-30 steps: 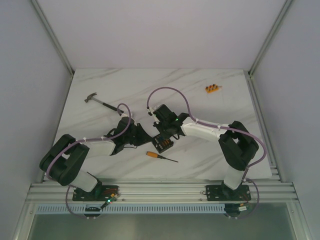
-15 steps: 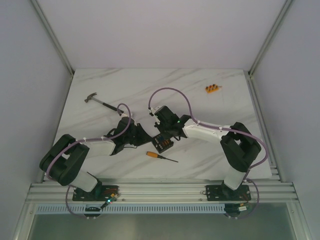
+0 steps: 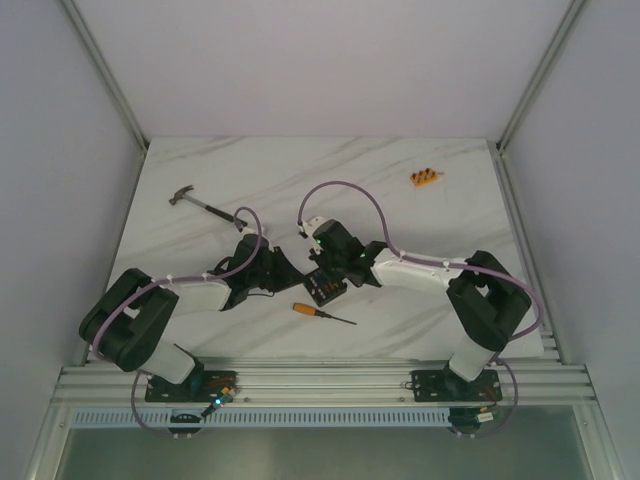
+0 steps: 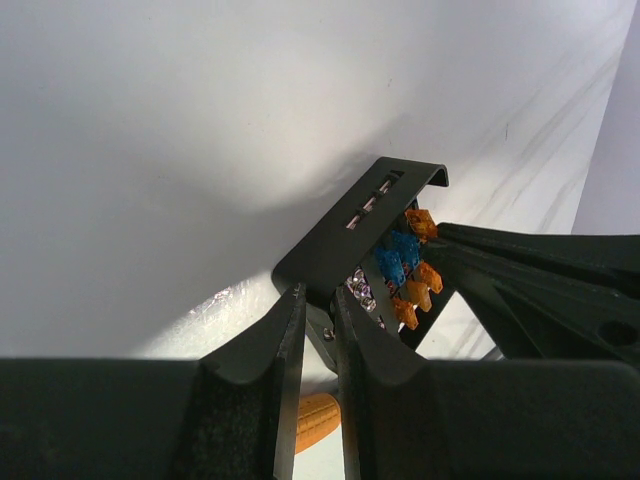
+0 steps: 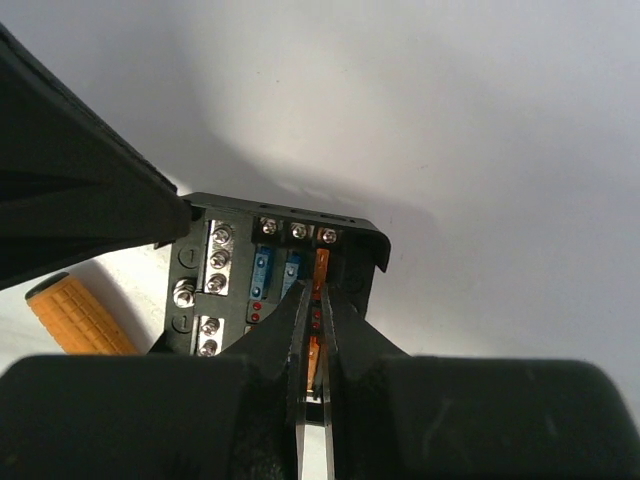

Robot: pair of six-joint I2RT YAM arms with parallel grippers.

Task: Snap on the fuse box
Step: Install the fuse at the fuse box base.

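Screwdriver (image 3: 322, 314) lies nearest the arms' bases on the table (image 3: 430, 320), loose, just beside the fuse box (image 3: 323, 288). That fuse box sits flat just beyond it, about mid-table, between the two arms. Its open face is up, with blue and orange fuses and rows of screws showing. The left gripper (image 4: 318, 300) is narrowed onto one edge wall of the fuse box, pinching it and apparently steadying it. The right gripper (image 5: 312, 300) reaches in from the other side, nearly closed, its tips nipping an orange fuse (image 5: 321, 265) in the outermost column. Whether that fuse is fully seated cannot be told. Farther back a hammer (image 3: 205, 206) lies at the left and an orange block (image 3: 425, 178) at the far right, both well apart from the work. Judging from this, the task is under way but not finished: the fuse box is braced and the part is gripped in place, while the final press home looks yet to be done.
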